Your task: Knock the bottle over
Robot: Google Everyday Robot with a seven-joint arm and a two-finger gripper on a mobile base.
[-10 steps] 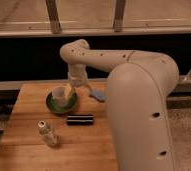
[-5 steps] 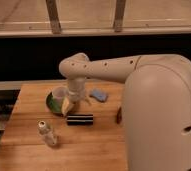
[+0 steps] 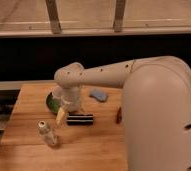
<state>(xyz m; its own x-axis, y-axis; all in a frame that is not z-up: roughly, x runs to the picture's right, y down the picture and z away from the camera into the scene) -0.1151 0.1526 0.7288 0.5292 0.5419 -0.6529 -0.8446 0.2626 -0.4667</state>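
Note:
The bottle (image 3: pixel 48 134) is small and clear with a whitish cap. It is on the wooden table (image 3: pixel 99 150) near the front left, with its cap end up and to the left. My gripper (image 3: pixel 63 115) hangs from the white arm just above and to the right of the bottle, a short gap away and not touching it. It is between the green bowl and the black bar.
A black rectangular bar (image 3: pixel 80 119) lies right of the gripper. A green bowl (image 3: pixel 52 101) sits behind it, partly hidden by the wrist. A blue object (image 3: pixel 99 94) lies further back and a small dark red thing (image 3: pixel 119 116) by my arm. The table's left edge is near the bottle.
My arm has swung forward and down from over the green bowl, bringing the gripper closer to the bottle. The bottle and the black bar have not moved.

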